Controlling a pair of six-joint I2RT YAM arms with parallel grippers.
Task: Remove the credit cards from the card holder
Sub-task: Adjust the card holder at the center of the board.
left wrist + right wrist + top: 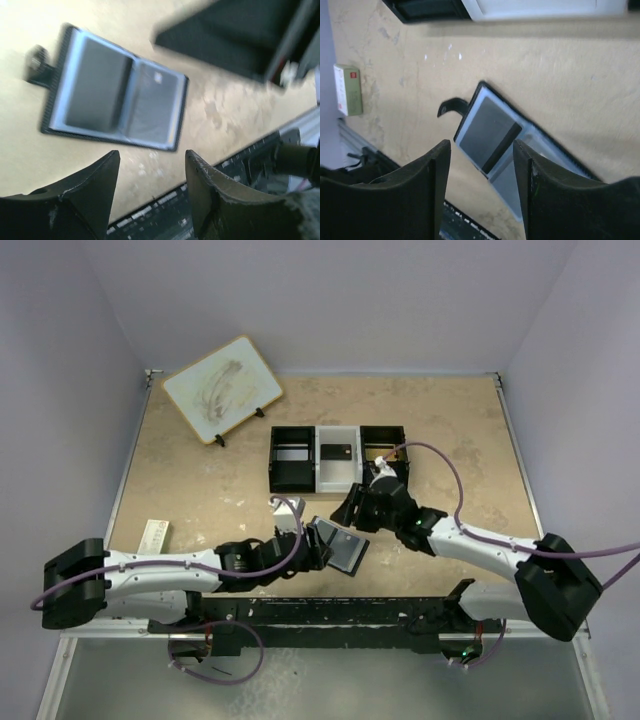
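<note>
From above, the card holder (345, 548) lies open and flat on the table (200, 480), near the front edge and between the two arms. The left gripper (308, 545) sits just beside its left edge. The right gripper (353, 508) hangs just behind it, in front of the tray (290, 465). A small white box (155, 534) lies well off to the left, and a whiteboard (222, 388) stands at the back left.

The left wrist view is blurred. It shows the card holder (115, 92) spread open ahead of the left gripper (152, 157), pale blue inside, with a dark card (95, 82) tucked in one pocket. The fingers stand apart with nothing between them.

The right wrist view looks down on the card holder (495, 135), the dark card (487, 131) in its pocket and the strap sticking out sideways. The right gripper (481, 150) has its jaws spread and empty. The box (347, 89) lies at the left and the tray (520, 7) runs along the top
</note>
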